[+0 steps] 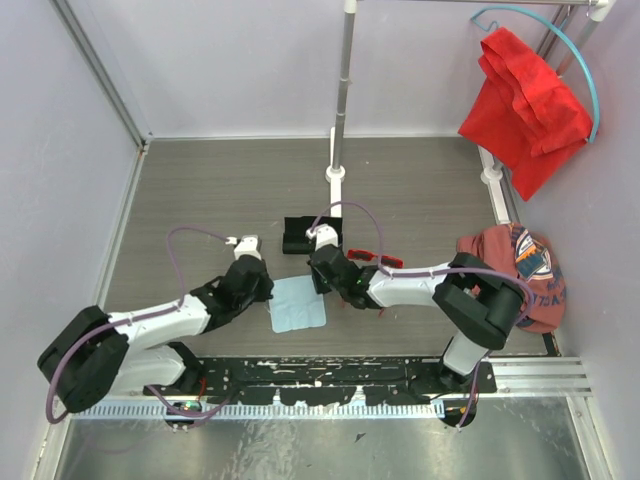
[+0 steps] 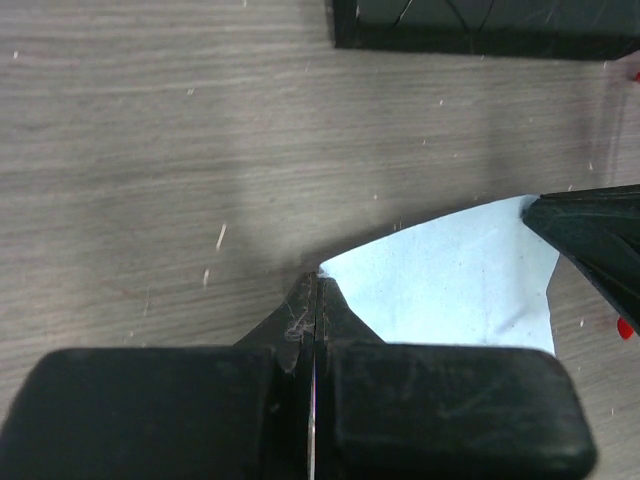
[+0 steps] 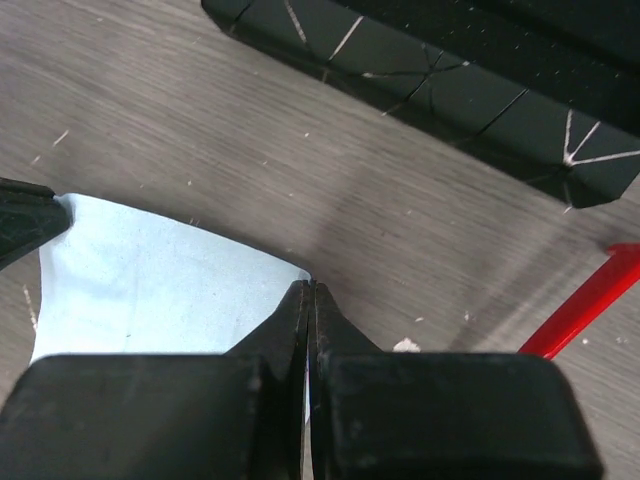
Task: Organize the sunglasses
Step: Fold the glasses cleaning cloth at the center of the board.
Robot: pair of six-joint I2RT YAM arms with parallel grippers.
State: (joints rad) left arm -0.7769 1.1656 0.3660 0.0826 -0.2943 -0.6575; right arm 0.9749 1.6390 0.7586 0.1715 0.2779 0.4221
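The sunglasses lie on the table right of the black case, with thin red arms and partly hidden behind my right arm. One red arm shows in the right wrist view. A pale blue cloth is stretched between both grippers. My left gripper is shut on the cloth's far left corner. My right gripper is shut on the cloth's far right corner. The case lies just beyond the cloth.
A white pole on a round foot stands behind the case. A red garment hangs at the back right. A rust-coloured printed garment lies at the right edge beside my right arm. Grey walls close the left and right sides.
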